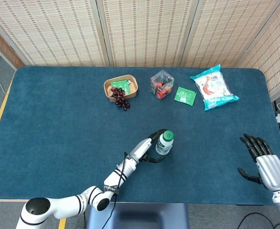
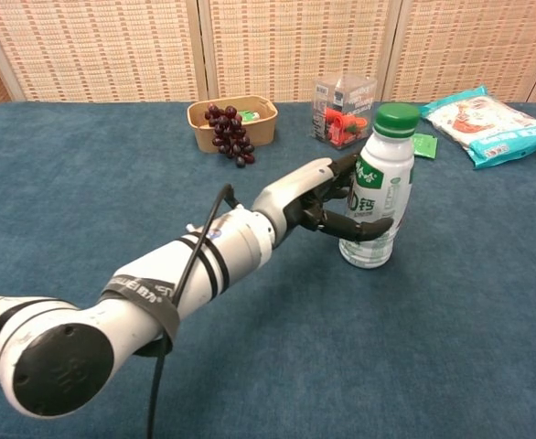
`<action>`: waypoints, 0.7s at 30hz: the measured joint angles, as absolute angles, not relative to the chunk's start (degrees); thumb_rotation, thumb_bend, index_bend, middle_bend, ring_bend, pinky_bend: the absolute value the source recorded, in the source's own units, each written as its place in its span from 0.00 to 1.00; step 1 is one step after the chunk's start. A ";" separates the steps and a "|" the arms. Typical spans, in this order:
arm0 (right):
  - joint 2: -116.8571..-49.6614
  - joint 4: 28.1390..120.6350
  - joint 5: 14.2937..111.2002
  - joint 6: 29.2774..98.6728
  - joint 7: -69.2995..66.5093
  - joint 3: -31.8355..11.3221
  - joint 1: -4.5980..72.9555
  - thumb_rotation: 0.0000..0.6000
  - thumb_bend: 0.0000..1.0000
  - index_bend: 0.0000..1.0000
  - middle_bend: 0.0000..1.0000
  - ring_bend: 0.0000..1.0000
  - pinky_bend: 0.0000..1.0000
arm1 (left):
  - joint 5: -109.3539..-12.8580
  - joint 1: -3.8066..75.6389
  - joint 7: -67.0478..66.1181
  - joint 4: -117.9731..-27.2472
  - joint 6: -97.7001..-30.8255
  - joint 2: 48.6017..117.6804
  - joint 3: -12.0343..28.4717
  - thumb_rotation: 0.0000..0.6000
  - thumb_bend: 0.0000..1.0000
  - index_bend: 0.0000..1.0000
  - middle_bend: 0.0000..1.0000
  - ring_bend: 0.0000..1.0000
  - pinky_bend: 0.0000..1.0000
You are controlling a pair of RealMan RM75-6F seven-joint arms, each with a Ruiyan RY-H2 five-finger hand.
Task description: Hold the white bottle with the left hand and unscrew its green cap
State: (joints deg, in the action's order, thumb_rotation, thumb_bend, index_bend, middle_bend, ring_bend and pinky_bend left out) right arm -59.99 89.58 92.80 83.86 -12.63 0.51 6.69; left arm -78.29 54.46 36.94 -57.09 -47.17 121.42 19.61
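Observation:
The white bottle (image 1: 163,146) (image 2: 384,187) with its green cap (image 1: 167,136) (image 2: 397,119) stands upright at the middle of the blue table. My left hand (image 1: 151,145) (image 2: 326,196) has reached it from the left. Its fingers are spread around the bottle's body, the thumb across the lower front and the other fingers behind the left side. The fingers have not visibly closed. My right hand (image 1: 265,163) hovers open, fingers spread, near the table's front right edge, far from the bottle. The chest view does not show it.
At the back stand a cardboard bowl (image 1: 128,87) (image 2: 204,119) with dark grapes spilling over its rim, a clear plastic box (image 1: 162,85) (image 2: 343,110), a small green sachet (image 1: 185,95) and a snack bag (image 1: 213,87) (image 2: 487,114).

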 measured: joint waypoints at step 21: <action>-58.68 89.53 92.47 83.08 -14.67 0.48 6.77 1.00 0.17 0.00 0.00 0.00 0.00 | -76.52 62.56 38.14 -42.85 -47.13 129.49 23.70 1.00 0.35 0.14 0.21 0.00 0.00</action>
State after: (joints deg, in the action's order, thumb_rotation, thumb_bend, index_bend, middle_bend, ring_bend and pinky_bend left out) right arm -58.68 89.53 92.47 83.08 -14.67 0.48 6.77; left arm -76.52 62.56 38.14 -42.85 -47.13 129.49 23.70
